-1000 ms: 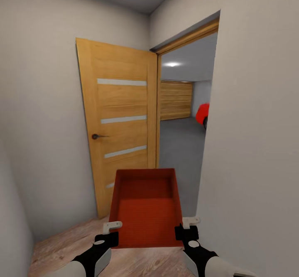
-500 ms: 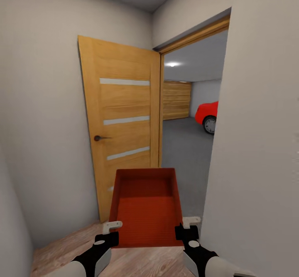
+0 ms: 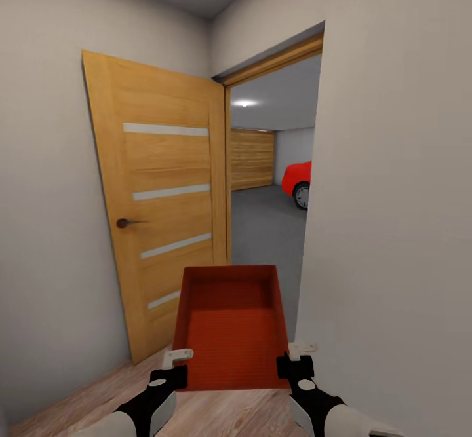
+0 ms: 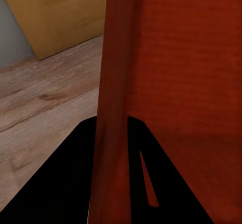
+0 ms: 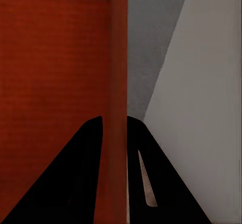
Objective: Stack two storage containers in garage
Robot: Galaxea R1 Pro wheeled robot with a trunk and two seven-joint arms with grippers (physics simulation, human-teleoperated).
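I carry one red-orange storage container [image 3: 231, 325] level in front of me, above light wood plank flooring. My left gripper [image 3: 176, 363] is shut on its left wall [image 4: 113, 108] near the close corner. My right gripper [image 3: 292, 357] is shut on its right wall [image 5: 119, 82]. The container is empty. Ahead through an open doorway lies the garage, with its dark grey concrete floor [image 3: 259, 227] and part of a red car [image 3: 298, 178].
A wood-panelled door [image 3: 160, 194] stands swung open on the left of the doorway. A white wall [image 3: 393, 227] closes in on the right, right beside the container's right edge [image 5: 201, 108]. A wooden garage door [image 3: 252, 158] shows at the far end.
The whole view has swung between frames, first left, then right, so door and doorway now sit further left. The container and both grippers hold the same place in view.
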